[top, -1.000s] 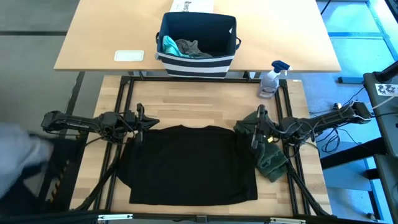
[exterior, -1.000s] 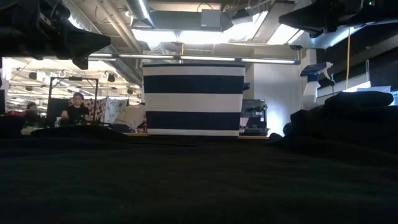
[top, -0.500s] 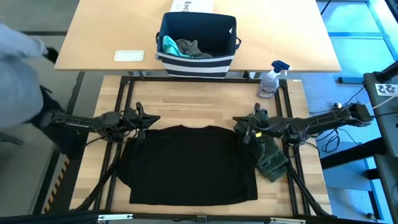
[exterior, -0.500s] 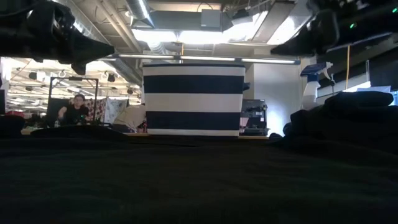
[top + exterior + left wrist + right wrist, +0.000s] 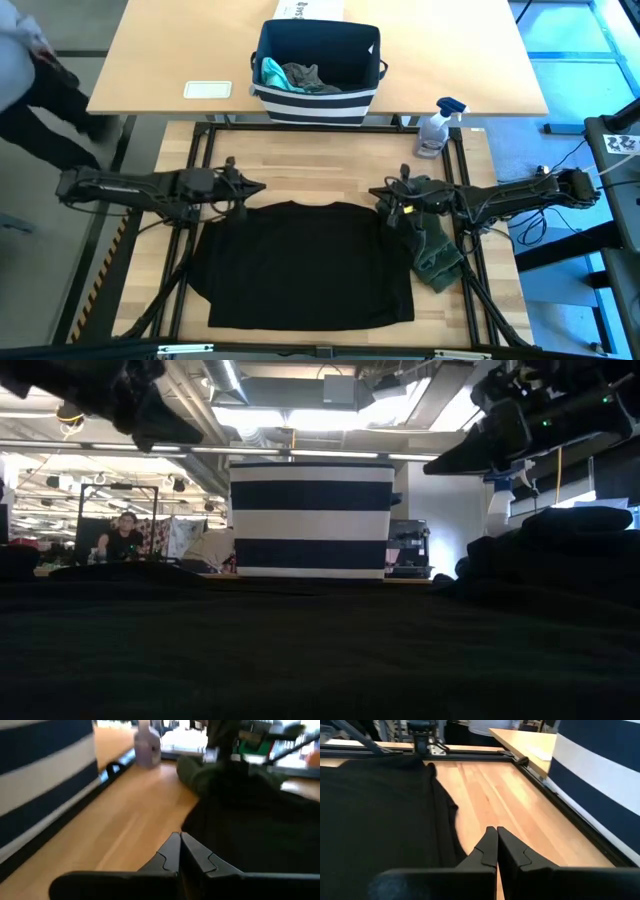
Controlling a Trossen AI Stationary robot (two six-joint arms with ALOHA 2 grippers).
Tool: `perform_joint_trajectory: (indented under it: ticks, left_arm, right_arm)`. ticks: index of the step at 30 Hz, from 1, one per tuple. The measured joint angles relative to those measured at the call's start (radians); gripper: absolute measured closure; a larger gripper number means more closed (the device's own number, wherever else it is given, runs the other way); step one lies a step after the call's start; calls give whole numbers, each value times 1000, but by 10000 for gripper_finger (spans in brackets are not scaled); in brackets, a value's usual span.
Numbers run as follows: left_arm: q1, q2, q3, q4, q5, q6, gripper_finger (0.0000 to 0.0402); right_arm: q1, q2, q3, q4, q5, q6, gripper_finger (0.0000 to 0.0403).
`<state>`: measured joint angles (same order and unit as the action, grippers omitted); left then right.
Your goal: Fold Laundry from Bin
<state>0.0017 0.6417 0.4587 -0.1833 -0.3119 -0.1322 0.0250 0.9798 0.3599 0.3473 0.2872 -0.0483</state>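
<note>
A large black T-shirt (image 5: 300, 265) lies spread flat on the wooden table. An olive-green piece (image 5: 437, 250) lies bunched at the shirt's right edge. The navy, white-striped bin (image 5: 318, 70) stands on the far table, with a teal piece (image 5: 270, 72) and a grey piece (image 5: 305, 76) inside. My left gripper (image 5: 258, 188) hangs shut above the table by the shirt's far left corner, pointing right. My right gripper (image 5: 378, 193) hangs shut by the shirt's far right corner, pointing left. Both stand high off the cloth in the low view, left gripper (image 5: 190, 435) and right gripper (image 5: 432, 465).
A spray bottle (image 5: 437, 125) stands at the far right of the wooden table. A white card (image 5: 208, 90) and a white printed box (image 5: 310, 8) lie on the far table. Black frame rails (image 5: 300, 126) border the work area. A person (image 5: 40, 85) is at the far left.
My left gripper has reached toward the table's right, tipping from pointing down to nearly level. My right gripper has swung toward the table's left and sunk a little. Both stay shut. The person at the left has walked toward the far side.
</note>
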Motion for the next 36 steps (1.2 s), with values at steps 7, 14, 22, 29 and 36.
perform_joint_trajectory:
  ticks: [7,14,22,29,36]
  left_arm:
    - [0,204,56,-13,104,2,401]
    - [0,319,61,-11,191,-27,392]
    - [0,335,61,-11,222,-100,329]
    - [0,335,61,-6,229,-129,292]
    - [12,335,61,-10,245,-233,289]
  right_arm:
    - [0,0,0,-16,-16,-7,403]
    - [0,0,0,-21,-11,-8,403]
    - [0,0,0,-8,-11,-35,403]
    - [0,0,0,-8,-11,-35,403]
    - [0,0,0,-8,-11,-35,403]
